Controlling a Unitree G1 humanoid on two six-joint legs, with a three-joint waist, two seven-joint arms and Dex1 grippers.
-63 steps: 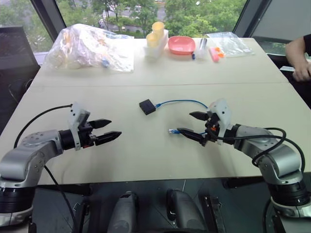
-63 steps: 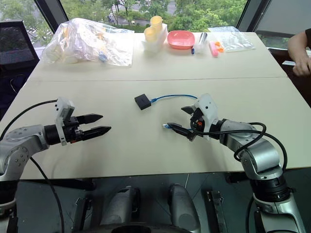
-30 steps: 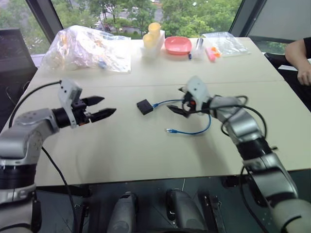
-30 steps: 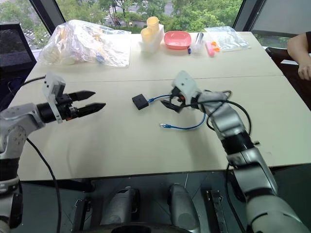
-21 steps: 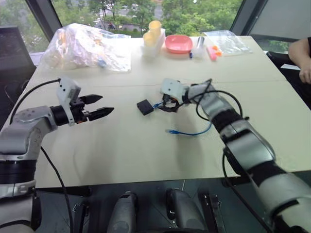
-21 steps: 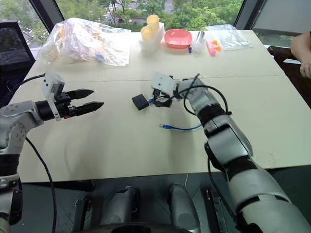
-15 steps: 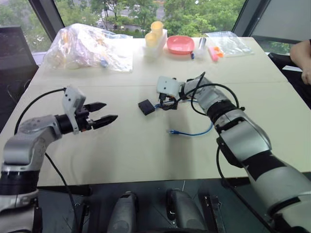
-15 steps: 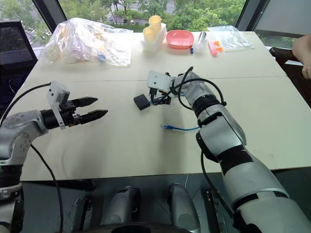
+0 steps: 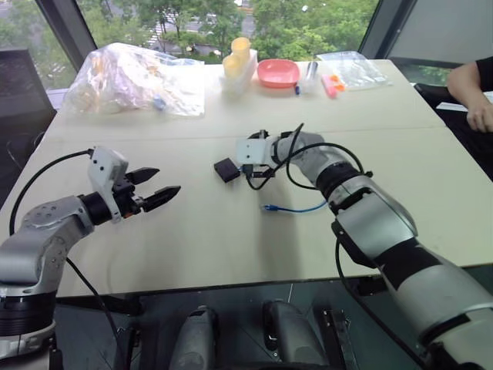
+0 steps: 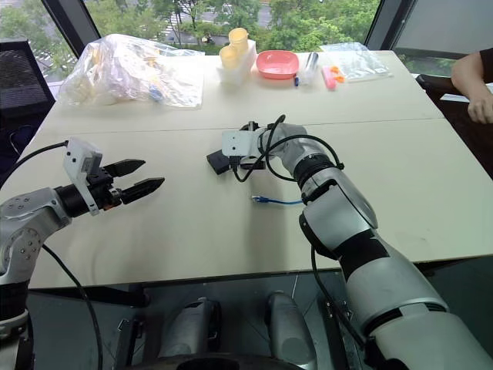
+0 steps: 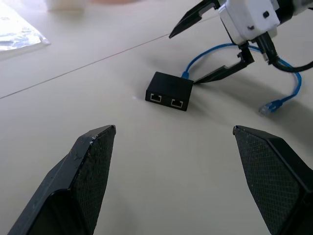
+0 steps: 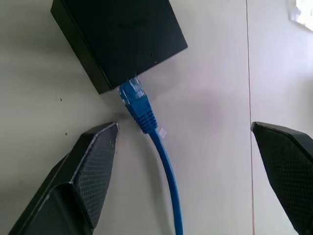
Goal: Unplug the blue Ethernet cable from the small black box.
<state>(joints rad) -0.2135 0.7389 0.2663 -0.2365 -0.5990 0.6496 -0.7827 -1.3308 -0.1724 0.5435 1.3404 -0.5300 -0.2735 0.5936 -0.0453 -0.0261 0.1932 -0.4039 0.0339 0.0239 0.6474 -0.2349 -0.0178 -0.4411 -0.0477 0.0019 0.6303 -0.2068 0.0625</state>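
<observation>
Two beige worktop point(image 9: 231, 231) panels meet at a seam running side to side across the middle; the surface is matte, pale and mostly bare on the near half.

Nearest, on the robot's left, the left gripper point(image 9: 154, 189) hovers above the worktop w/ jaws spread wide, nothing between them, aimed twd the centre.

Just short of the seam lies the small black box point(image 9: 226, 169), flat on the worktop. The left wrist view shows two ports in the box's near edge, both free. The blue Ethernet cable point(image 12: 146, 117) is plugged into the opposite edge; the right wrist view shows its clear plug seated in the box, blue boot just outside. From there the cord loops back twd the robot and its free plug point(image 9: 269, 208) lies loose on the surface, near the box but apart.

The right gripper point(image 9: 252, 166) sits right beside the box on the cable side, jaws wide apart, straddling the cord close to the plug w/o gripping it; fingers point(image 12: 83, 181) stand clear of it on both sides.

Far panel: crumpled clear plastic bag point(image 9: 135, 69) at left, yellow cups point(image 9: 235, 55) in a white holder, pink bowl point(image 9: 278, 72), small bagged items point(image 9: 347, 69).

At far right, a person's hand point(image 9: 481, 116) rests at the edge. Beyond are big windows point(image 9: 200, 19) w/ dark frames and green trees outside.
</observation>
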